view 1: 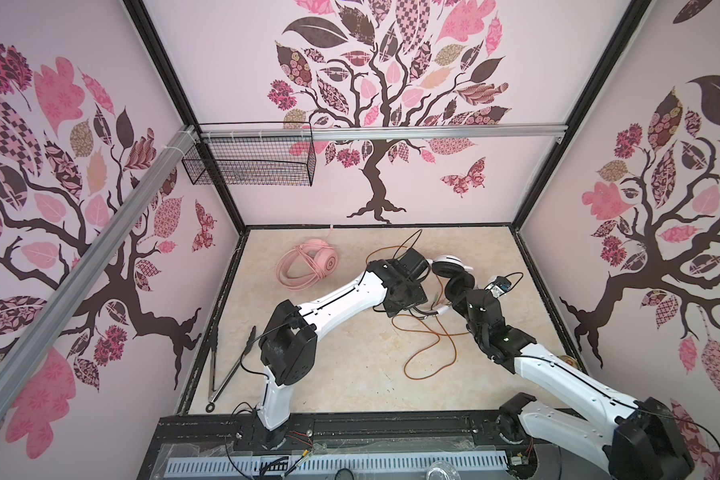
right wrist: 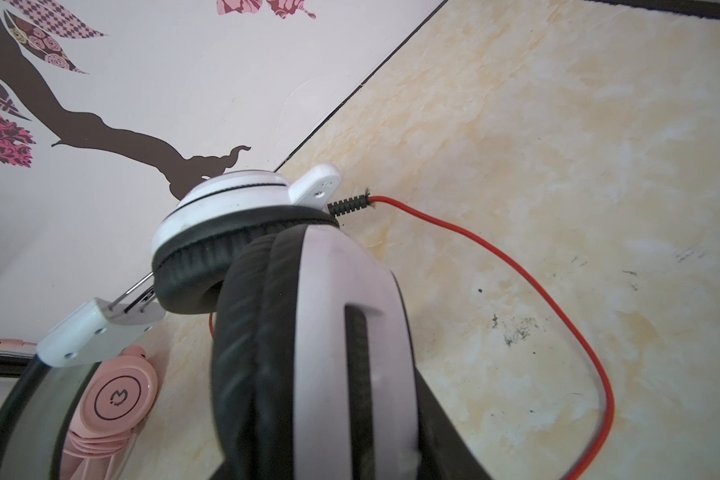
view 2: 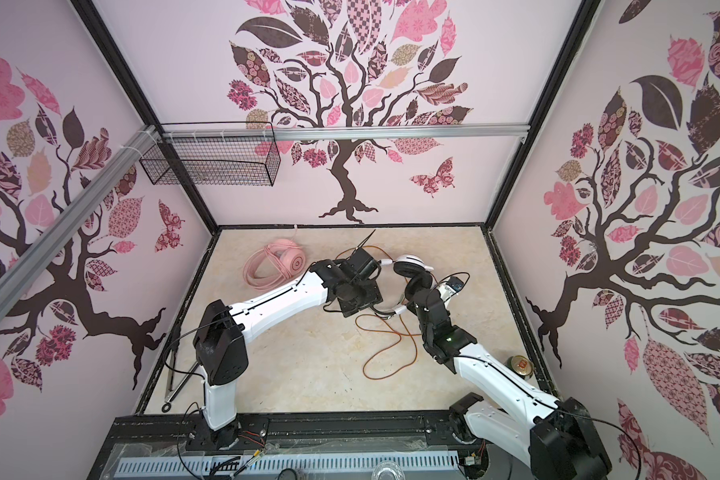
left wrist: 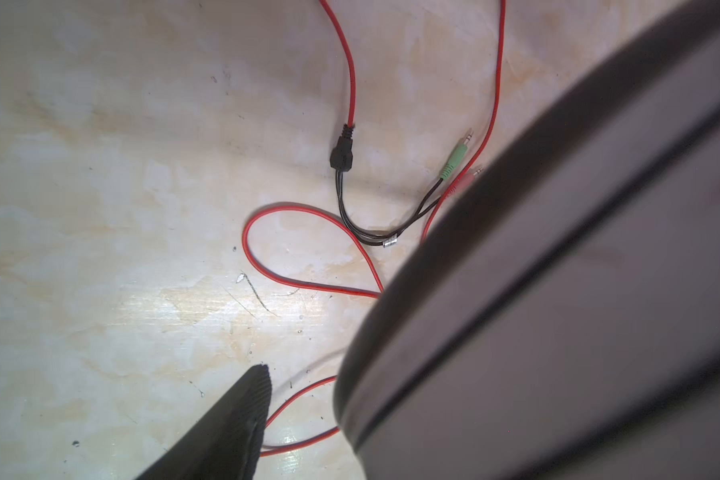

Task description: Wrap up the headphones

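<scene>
1 of 2 looks done: the pink headset (view 1: 308,266), well apart from the left end effector (view 1: 410,297) on its far outer side, lies on the tabletop (view 1: 329,374) with its cable wound round it. The white headset (right wrist: 341,332) is pinched by an ear cup in the right end effector (view 1: 462,293). Its orange-red cable (view 1: 429,353) sprawls loose below both. The left end effector is spread, 1 finger (left wrist: 241,415) just beside the headband (left wrist: 557,291), and holds nothing yet.
</scene>
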{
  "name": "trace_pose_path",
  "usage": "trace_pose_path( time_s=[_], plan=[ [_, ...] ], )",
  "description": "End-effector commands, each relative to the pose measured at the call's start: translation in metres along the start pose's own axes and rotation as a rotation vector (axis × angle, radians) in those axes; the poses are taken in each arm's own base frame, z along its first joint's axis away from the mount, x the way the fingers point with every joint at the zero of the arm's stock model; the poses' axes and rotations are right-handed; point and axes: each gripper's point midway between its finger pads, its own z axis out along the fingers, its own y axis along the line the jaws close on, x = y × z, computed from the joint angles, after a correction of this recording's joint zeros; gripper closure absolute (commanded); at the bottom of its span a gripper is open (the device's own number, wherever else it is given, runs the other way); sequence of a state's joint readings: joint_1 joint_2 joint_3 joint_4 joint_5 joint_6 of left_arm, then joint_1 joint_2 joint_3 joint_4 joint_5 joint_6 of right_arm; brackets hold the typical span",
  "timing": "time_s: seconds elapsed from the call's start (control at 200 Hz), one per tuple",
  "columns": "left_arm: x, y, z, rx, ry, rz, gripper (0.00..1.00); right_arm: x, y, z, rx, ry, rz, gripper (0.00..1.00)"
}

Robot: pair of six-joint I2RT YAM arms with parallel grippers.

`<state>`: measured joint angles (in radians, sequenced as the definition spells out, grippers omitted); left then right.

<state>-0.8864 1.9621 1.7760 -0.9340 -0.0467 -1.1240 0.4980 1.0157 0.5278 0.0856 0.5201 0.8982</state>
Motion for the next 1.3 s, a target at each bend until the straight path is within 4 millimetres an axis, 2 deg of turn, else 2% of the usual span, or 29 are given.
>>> trace_pose_path(
  time_s=[0.0, 0.06, 0.11, 0.13, 0.39, 0.53, 0.695, 0.785, 0.915, 1.06, 1.295],
  plan=[
    [-0.015, 0.006, -0.02, -0.14, -0.19, 0.081, 0.23, -0.022, 0.015, -0.007, -0.041, -0.085, 0.076, 0.83],
    [-0.015, 0.002, -0.027, -0.166, -0.238, 0.107, 0.23, -0.023, 0.015, -0.009, -0.039, -0.094, 0.079, 0.82],
    [-0.01, 0.003, -0.024, -0.188, -0.235, 0.121, 0.24, -0.025, 0.014, -0.009, -0.037, -0.1, 0.082, 0.82],
    [-0.012, -0.005, -0.029, -0.166, -0.244, 0.115, 0.24, -0.025, 0.014, -0.01, -0.037, -0.101, 0.083, 0.82],
    [-0.001, -0.003, -0.016, -0.226, -0.233, 0.123, 0.27, -0.028, 0.01, -0.013, -0.02, -0.117, 0.095, 0.82],
    [0.009, -0.003, 0.0, -0.235, -0.194, 0.114, 0.28, -0.028, 0.009, -0.014, -0.023, -0.118, 0.102, 0.82],
    [0.012, -0.008, 0.005, -0.227, -0.189, 0.111, 0.29, -0.026, 0.008, -0.014, -0.021, -0.113, 0.1, 0.83],
    [0.012, -0.012, 0.004, -0.214, -0.194, 0.103, 0.32, -0.027, 0.007, -0.014, -0.02, -0.115, 0.1, 0.83],
    [0.011, -0.014, 0.006, -0.204, -0.196, 0.095, 0.46, -0.029, 0.005, -0.016, -0.015, -0.123, 0.099, 0.83],
    [0.013, -0.018, 0.008, -0.189, -0.189, 0.096, 0.55, -0.032, 0.005, -0.019, -0.017, -0.136, 0.097, 0.83],
    [0.023, -0.027, 0.01, -0.147, -0.139, 0.092, 0.53, -0.039, 0.002, -0.023, -0.01, -0.167, 0.113, 0.84]
  ],
)
